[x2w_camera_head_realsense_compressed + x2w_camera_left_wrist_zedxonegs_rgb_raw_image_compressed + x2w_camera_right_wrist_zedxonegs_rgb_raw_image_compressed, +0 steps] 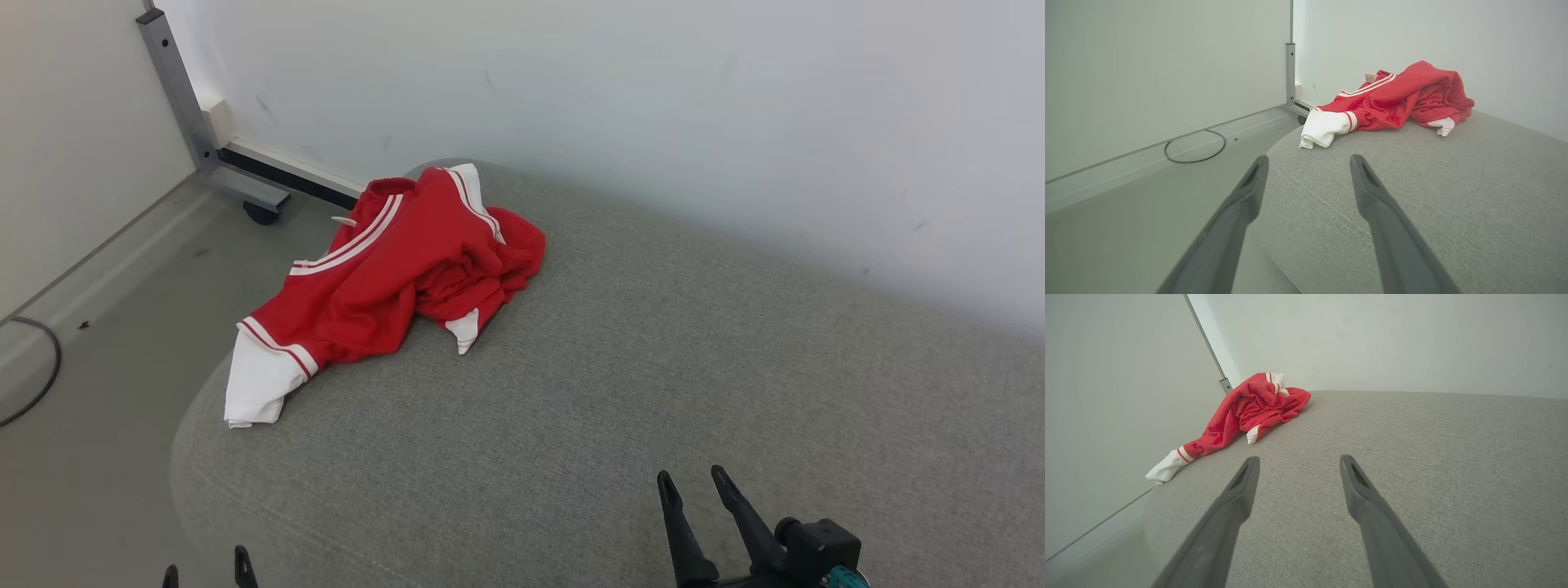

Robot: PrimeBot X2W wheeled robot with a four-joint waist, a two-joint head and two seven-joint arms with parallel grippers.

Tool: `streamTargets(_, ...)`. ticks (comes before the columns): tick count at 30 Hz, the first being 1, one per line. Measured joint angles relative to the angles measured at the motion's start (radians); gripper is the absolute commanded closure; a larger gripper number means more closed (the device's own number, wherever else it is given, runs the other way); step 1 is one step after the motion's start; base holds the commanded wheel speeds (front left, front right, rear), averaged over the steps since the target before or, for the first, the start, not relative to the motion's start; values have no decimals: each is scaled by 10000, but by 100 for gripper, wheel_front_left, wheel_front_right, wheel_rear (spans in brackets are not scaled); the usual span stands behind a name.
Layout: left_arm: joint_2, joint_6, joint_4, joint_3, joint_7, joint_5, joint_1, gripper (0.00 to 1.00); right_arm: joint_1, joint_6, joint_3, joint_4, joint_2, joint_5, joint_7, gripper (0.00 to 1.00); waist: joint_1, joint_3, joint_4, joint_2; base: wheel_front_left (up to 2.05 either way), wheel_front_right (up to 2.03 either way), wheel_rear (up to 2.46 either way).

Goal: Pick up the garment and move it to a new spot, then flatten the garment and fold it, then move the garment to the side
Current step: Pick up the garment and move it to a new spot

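A red garment (392,269) with white cuffs and white stripes lies crumpled at the far left end of a grey upholstered surface (653,384); one white cuff hangs over the left edge. The garment (1396,102) sits well ahead of my left gripper (1308,161), which is open with nothing between its fingers, at the surface's near left corner. In the head view only the left gripper's (206,565) fingertips show at the bottom edge. My right gripper (692,482) is open and empty near the front, far from the garment (1249,412).
A white wall runs behind the surface. To the left is grey floor with a metal frame leg on a caster (261,211) and a dark cable loop (41,376). The surface's rounded left edge drops to the floor.
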Motion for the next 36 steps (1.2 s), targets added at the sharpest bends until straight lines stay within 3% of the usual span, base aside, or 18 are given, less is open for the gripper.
streamTargets(5,63,-255,840,90,192,-378,-735,0,141,0,-128,29,-2,-13,0,0,0,-43,-34,0,0,0,0)
streamTargets(12,305,-823,2706,-217,1505,-832,-3506,0,839,0,-591,-462,2,-397,270,0,0,9,-5,0,0,0,0)
streamTargets(20,688,-1496,5141,123,2788,-1799,-6924,0,1100,0,-470,-2803,-6,-1616,1758,0,-1,374,-76,0,0,0,0)
streamTargets(29,974,-2013,6974,614,3766,-3120,-9815,0,785,2,-171,-5246,-570,-1904,3152,0,0,1663,-608,1,0,0,0)
streamTargets(36,1484,-2094,8044,594,4238,-3310,-10686,0,676,2,21,-5956,-629,-1981,3473,0,1,3142,-1426,1,0,0,0)
